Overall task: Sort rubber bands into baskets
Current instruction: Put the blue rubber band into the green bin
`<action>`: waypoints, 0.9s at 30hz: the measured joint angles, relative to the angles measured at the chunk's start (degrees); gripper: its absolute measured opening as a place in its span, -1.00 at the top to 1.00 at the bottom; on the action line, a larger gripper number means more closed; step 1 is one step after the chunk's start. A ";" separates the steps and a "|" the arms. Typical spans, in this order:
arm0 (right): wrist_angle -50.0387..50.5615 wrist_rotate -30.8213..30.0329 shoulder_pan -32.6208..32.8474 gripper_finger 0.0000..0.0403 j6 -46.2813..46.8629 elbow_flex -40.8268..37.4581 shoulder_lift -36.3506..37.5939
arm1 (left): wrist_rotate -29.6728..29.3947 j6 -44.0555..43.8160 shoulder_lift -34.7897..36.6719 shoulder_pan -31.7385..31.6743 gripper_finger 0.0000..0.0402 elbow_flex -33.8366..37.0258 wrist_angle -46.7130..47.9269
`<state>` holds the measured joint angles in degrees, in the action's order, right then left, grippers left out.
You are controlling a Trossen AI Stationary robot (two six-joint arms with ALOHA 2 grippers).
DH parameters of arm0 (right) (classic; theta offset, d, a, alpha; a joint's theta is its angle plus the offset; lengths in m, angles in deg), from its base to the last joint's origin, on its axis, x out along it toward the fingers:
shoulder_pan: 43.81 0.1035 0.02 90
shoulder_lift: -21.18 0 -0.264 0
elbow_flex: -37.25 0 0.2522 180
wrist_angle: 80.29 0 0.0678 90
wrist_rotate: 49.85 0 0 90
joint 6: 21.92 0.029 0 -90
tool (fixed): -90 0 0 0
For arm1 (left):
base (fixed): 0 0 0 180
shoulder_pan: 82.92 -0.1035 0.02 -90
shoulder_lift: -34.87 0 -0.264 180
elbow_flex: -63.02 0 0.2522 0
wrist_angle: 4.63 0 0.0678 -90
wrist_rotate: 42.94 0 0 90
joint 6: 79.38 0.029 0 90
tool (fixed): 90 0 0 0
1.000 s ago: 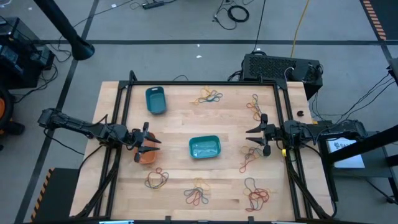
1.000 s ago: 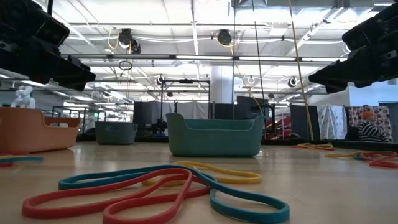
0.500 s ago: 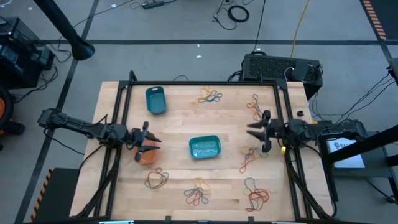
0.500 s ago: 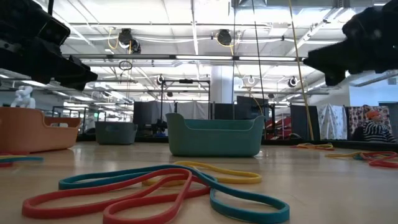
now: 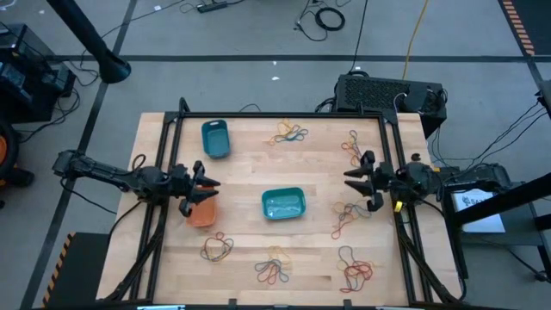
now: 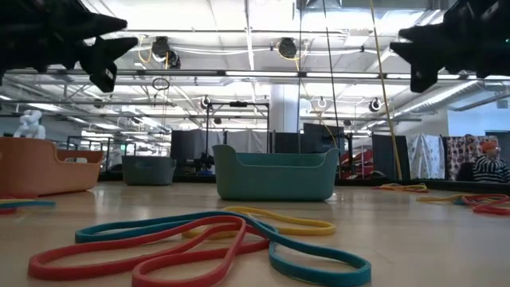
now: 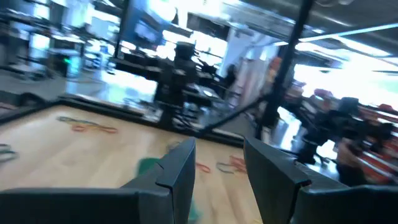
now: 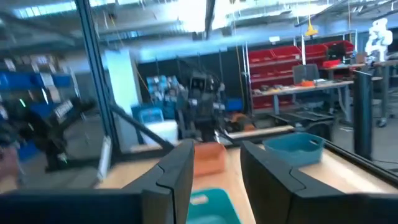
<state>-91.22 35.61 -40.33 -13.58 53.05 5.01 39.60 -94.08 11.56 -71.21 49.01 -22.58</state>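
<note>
Three baskets stand on the wooden table: an orange one (image 5: 203,214) at the left, a teal one (image 5: 283,203) in the middle, and a darker blue one (image 5: 215,139) near the far edge, left of the middle. Rubber bands lie in loose heaps on the tabletop (image 5: 289,133) (image 5: 353,146) (image 5: 217,248) (image 5: 274,269) (image 5: 355,272) (image 5: 346,217). My left gripper (image 5: 207,191) hovers open above the orange basket's far end, pointing toward the table's middle. At the table's right side my right gripper (image 5: 353,184) hovers open, pointing toward the middle. Neither has anything between its fingers (image 7: 180,171) (image 8: 177,168).
Black frame rails (image 5: 172,155) (image 5: 389,146) run along the table's left and right sides. A black box (image 5: 387,93) stands beyond the far right corner. In the low view, red, teal and yellow bands (image 6: 207,239) lie close to the near edge.
Both grippers have risen and tipped their fingers upward, from slanting down to about level, rolling a little as they went. The gap between the fingers looks unchanged. Baskets and bands have stayed where they were.
</note>
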 joint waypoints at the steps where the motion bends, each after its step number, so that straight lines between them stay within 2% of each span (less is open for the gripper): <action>1: -0.01 -0.22 0.00 0.38 -0.99 0.25 -0.93 | -0.43 0.04 -0.02 -0.02 0.28 0.00 0.10; 9: -1.47 -2.79 -0.04 0.38 -1.94 4.76 -12.12 | -0.81 3.71 -0.07 -0.02 0.28 0.00 -3.01; 17: -1.26 -2.66 -0.02 0.38 -0.30 11.96 -28.54 | 0.38 3.04 -1.98 -0.02 0.28 -0.17 -0.48; 23: -1.22 -2.36 2.47 0.38 -0.64 19.81 -42.20 | 3.44 0.59 -10.05 1.17 0.28 -5.76 4.67; 27: 0.59 2.10 5.64 0.38 -3.64 25.61 -50.24 | 4.46 0.55 -18.78 3.50 0.28 -10.40 5.73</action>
<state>-90.63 37.71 -34.68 -17.22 78.66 -45.23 44.06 -93.53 -7.22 -67.71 38.61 -16.85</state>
